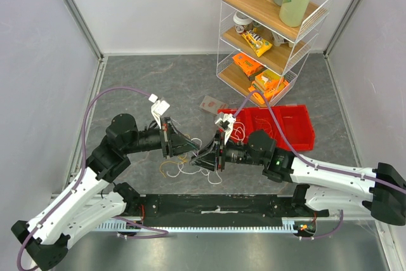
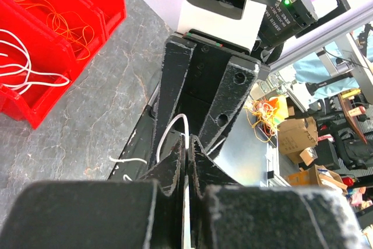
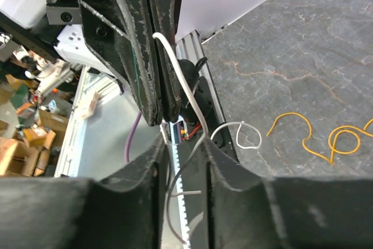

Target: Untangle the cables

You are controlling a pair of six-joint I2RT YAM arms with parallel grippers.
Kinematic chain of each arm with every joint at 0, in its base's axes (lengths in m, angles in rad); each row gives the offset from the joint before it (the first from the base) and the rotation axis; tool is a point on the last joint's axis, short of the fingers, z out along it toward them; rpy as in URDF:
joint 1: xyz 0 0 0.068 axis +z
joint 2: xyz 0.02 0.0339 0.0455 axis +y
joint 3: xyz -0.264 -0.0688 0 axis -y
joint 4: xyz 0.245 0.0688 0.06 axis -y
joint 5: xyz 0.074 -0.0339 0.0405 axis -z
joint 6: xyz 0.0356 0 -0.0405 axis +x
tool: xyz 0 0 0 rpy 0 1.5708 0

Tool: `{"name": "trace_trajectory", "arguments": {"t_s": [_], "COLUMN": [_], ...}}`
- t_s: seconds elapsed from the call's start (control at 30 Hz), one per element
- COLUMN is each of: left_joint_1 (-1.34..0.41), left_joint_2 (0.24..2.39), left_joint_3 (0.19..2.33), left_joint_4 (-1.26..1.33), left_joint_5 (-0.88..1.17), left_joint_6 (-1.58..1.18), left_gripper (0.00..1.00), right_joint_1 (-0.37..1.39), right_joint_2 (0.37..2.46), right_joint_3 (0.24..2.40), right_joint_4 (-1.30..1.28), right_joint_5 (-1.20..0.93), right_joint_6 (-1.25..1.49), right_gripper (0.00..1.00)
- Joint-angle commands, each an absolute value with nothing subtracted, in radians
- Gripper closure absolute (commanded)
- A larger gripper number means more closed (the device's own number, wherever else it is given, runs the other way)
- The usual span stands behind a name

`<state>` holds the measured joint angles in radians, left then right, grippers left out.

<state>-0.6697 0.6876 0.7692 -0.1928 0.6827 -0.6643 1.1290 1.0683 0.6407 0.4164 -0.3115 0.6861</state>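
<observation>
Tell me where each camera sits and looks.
Top: high behind, looking down at the table; left arm, right arm show.
Left wrist: faces the right tool and red bin; own left tool at bottom.
Right wrist: faces the left tool and table; own tool at bottom.
Shared: both wrist views see the white cable in the left tool.

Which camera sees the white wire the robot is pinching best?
The right wrist view: the white wire runs from the shut left jaws down between the right jaws. The left wrist view shows only a loop; from the top the arms mostly hide it.
</observation>
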Motion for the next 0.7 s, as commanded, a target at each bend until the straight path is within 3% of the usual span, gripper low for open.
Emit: {"name": "trace_trajectory", "arguments": {"t_s": [0.0, 0.13, 0.27, 0.4, 0.5, 0.67], "left_joint_1": [-0.672, -0.673, -0.673, -0.673, -0.672, -0.673], "left_joint_2": [0.673, 0.667, 0.67, 0.687, 0.693, 0.71], "left_joint_3": [0.816, 0.828, 0.842, 0.862, 0.867, 0.873], "left_joint_4": [-0.204, -0.207, -0.228, -0.284, -0.299, -0.291], "left_joint_5": [0.651, 0.612, 0.555, 0.529, 0.512, 0.514], "left_joint_6": [-0.653, -0.672, -0.67, -0.652, -0.653, -0.667], "left_gripper": [0.98, 0.98, 0.98, 0.98, 0.98, 0.98], "right_joint_1": [1.131, 1.131, 1.131, 1.132, 1.132, 1.132], "right_joint_2": [1.043, 1.049, 1.068, 1.034, 1.008, 1.038], "right_joint_3": [0.637, 0.62, 0.641, 0.638, 0.629, 0.663], "right_joint_4": [0.445, 0.472, 0.434, 0.381, 0.368, 0.344], "right_joint_5": [-0.279, -0.264, -0.27, -0.212, -0.178, -0.196], "right_joint_6": [0.678, 0.686, 0.666, 0.647, 0.64, 0.626], "right_gripper": [0.72, 0.71, 0.59, 0.55, 0.45, 0.46]}}
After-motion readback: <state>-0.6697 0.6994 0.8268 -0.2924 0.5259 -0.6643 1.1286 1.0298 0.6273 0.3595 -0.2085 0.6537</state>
